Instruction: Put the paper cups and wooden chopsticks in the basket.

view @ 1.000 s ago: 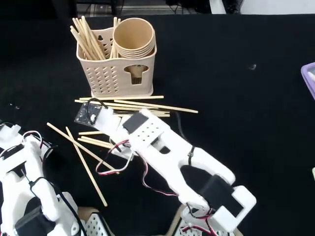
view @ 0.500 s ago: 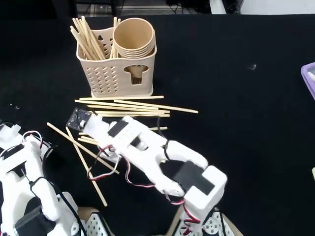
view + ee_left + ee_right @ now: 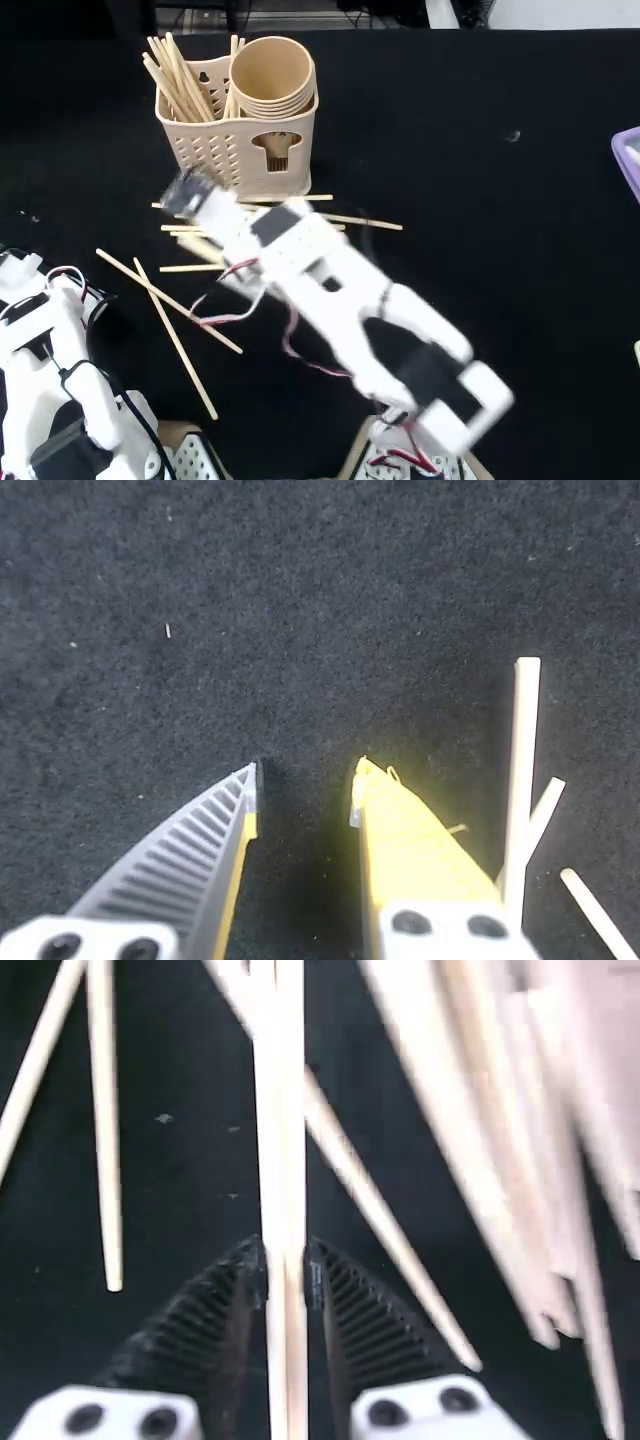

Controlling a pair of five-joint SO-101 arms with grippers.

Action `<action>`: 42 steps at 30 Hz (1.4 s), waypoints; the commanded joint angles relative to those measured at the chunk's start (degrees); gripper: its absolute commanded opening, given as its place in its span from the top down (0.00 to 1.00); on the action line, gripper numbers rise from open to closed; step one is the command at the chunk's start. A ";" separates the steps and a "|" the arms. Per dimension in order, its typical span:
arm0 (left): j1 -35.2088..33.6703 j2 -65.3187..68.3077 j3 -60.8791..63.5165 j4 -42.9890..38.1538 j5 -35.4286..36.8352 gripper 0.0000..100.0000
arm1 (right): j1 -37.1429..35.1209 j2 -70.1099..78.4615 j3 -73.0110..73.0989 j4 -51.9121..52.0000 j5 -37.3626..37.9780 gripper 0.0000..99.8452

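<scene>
So, my right gripper (image 3: 285, 1260) is clamped on a wooden chopstick (image 3: 281, 1110), perhaps two pressed together; the blur leaves that unsure. Its long axis runs straight out from between the jaws, up the middle of the right wrist view. In the high view the basket (image 3: 240, 150) stands upper left, with paper cups (image 3: 272, 75) stacked in its right compartment, and my right arm's tip sits just at its front wall, nearer than my left gripper (image 3: 303, 780), whose jaws stand apart over black cloth (image 3: 320, 580). Loose chopsticks (image 3: 172, 310) lie below the basket. No writing is legible.
</scene>
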 commanded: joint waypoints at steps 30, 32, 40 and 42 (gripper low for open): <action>-0.13 -1.67 -0.13 -0.70 0.44 0.84 | 10.20 10.07 -29.14 -61.45 -26.37 0.99; -0.13 -1.67 -0.13 -0.70 0.44 0.84 | 10.20 11.12 -29.23 -59.25 -26.37 0.99; -0.13 -1.67 -0.22 -0.70 0.44 0.84 | 9.23 6.55 -33.63 -37.98 -26.46 0.79; -0.13 -1.67 -0.22 -0.70 0.44 0.84 | 9.23 3.47 -35.91 -30.42 -26.64 0.76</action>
